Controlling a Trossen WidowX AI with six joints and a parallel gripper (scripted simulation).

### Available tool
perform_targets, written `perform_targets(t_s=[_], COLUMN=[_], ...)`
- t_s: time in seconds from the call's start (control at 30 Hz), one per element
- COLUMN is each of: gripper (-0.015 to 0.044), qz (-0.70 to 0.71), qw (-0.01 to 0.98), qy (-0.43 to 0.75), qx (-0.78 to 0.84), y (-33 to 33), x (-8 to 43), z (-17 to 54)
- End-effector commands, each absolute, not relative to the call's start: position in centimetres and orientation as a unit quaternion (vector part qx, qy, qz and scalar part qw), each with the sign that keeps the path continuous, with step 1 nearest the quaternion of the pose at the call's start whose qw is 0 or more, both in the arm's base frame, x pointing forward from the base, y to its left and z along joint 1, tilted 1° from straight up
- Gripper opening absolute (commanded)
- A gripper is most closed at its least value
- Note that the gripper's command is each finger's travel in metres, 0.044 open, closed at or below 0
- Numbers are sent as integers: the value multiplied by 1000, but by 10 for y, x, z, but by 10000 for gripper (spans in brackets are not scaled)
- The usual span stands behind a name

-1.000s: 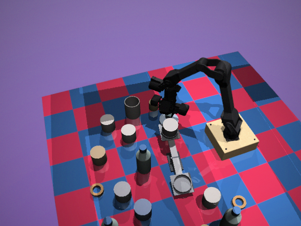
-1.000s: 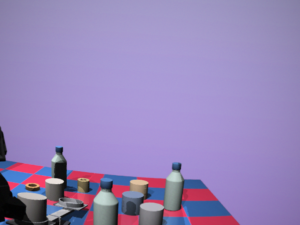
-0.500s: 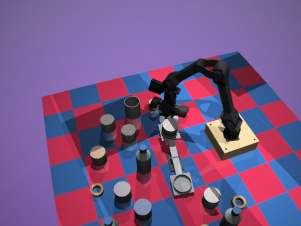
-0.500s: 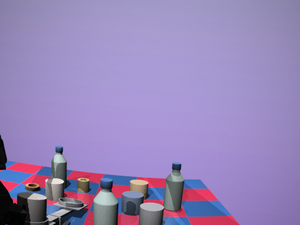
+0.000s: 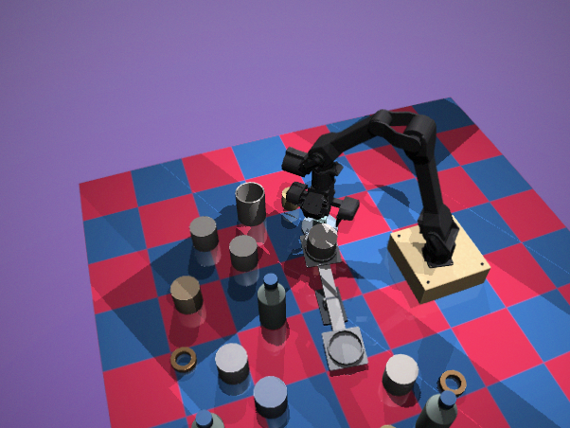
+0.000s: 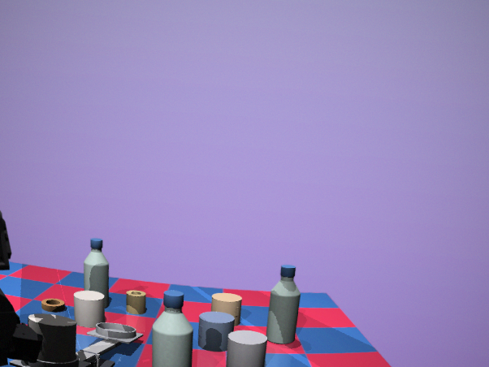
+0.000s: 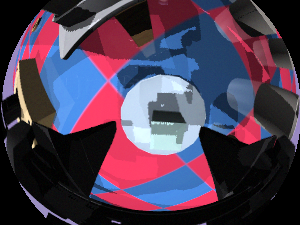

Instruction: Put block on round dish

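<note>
Checkered table (image 5: 115, 272) (image 6: 329, 317) (image 7: 107, 104), red and blue, runs out of frame at the bottom of the top view. My arm (image 5: 426, 175) arches over it from a wooden base (image 5: 407, 279); the exterior view crops almost all of it at the left edge. Balance (image 5: 333, 303) (image 6: 99, 347): one end carries an upside-down cup (image 5: 322, 242) (image 6: 53, 340), the other shows its raised ring; the near end is cropped in the exterior view. Three bottles stand about, two cut off at the bottom of the top view. My gripper (image 5: 323, 214) (image 6: 25, 344) (image 7: 158, 128) is open, fingers apart on both sides of the block, holding nothing. Round dish (image 5: 310, 226) (image 7: 137, 104) is just beside the cup's end of the balance, partly hidden from the top by gripper and cup. Pale block (image 5: 322, 219) (image 7: 168, 128) is over the dish, between my fingers; its outline blurs into shadows and pale surface, so I can't tell if it sits flat. Small tan cylinder is partly behind my gripper.
</note>
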State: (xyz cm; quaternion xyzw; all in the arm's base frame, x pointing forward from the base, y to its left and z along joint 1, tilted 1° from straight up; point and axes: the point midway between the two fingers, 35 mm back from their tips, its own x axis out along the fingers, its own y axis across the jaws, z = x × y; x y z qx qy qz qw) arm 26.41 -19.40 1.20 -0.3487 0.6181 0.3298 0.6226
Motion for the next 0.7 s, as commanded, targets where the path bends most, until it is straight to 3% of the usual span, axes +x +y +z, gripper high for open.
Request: perform_targets(t_s=[0.0,0.23,0.4,0.67], gripper=[440,440,440,440], qz=[323,323,315,315], qw=[625,625,629,629], qy=[614,614,611,611], qx=[-357,-357,-363,-363], y=[-195,-195,-192,-192], x=[266,265,262,262], z=[54,60,110,110])
